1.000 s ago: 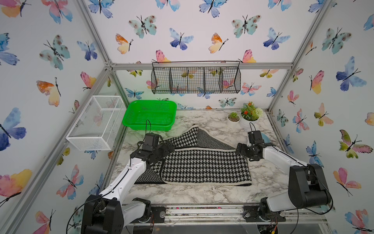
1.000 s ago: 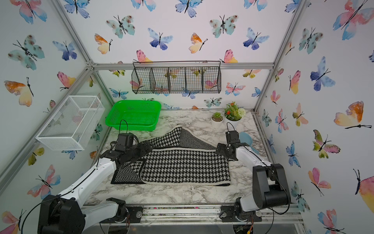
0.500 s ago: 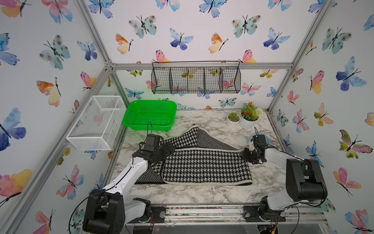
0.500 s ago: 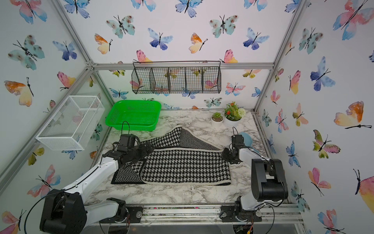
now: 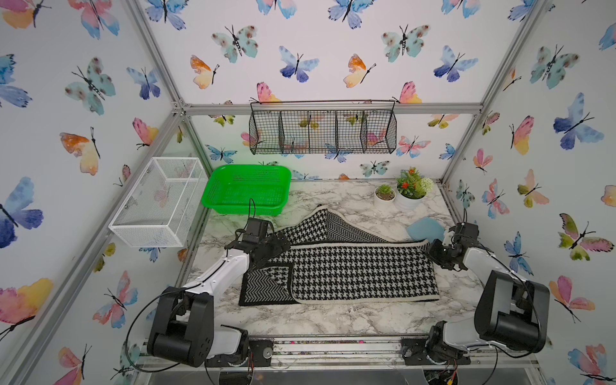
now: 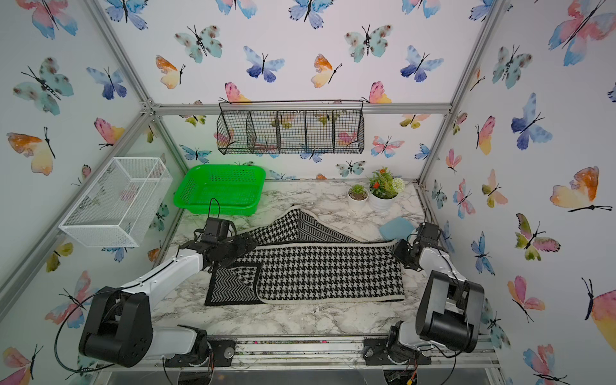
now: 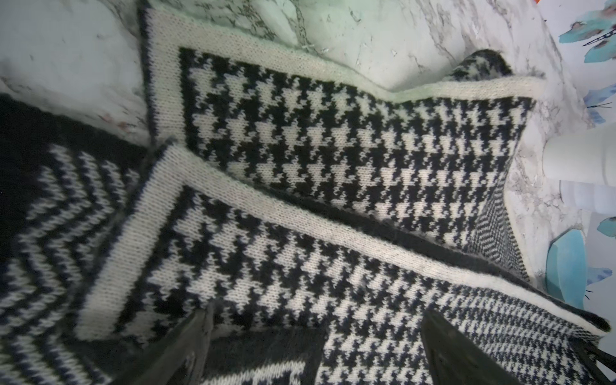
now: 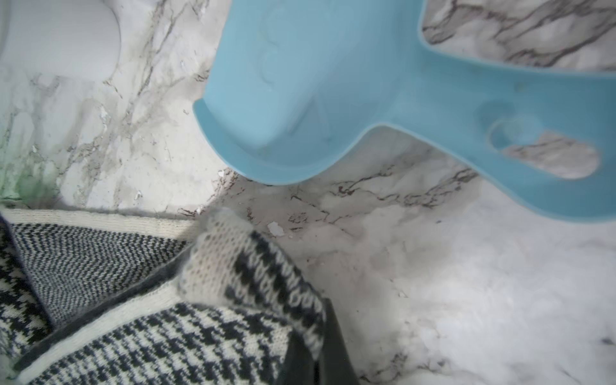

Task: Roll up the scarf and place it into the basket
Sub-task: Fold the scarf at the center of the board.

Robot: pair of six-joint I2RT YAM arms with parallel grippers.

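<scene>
The scarf (image 5: 350,270) (image 6: 320,270), black-and-white houndstooth with herringbone parts and a cream border, lies folded and flat on the marble table in both top views. The empty green basket (image 5: 248,191) (image 6: 220,190) stands at the back left. My left gripper (image 5: 280,245) (image 7: 318,313) hovers open over the scarf's left part (image 7: 333,150), its fingers spread above the cloth. My right gripper (image 5: 431,251) (image 8: 316,333) is at the scarf's far right end, shut on a bunched corner of the scarf (image 8: 240,266).
A white wire-mesh box (image 5: 156,200) hangs on the left wall and a black wire rack (image 5: 321,131) on the back wall. Two potted plants (image 5: 385,195) (image 5: 411,190) stand at the back right. A light blue plastic scoop (image 5: 425,228) (image 8: 333,83) lies just behind the right gripper.
My right gripper has closed on the scarf's corner and pulled the scarf to the right. The left arm has hardly moved and stays open.
</scene>
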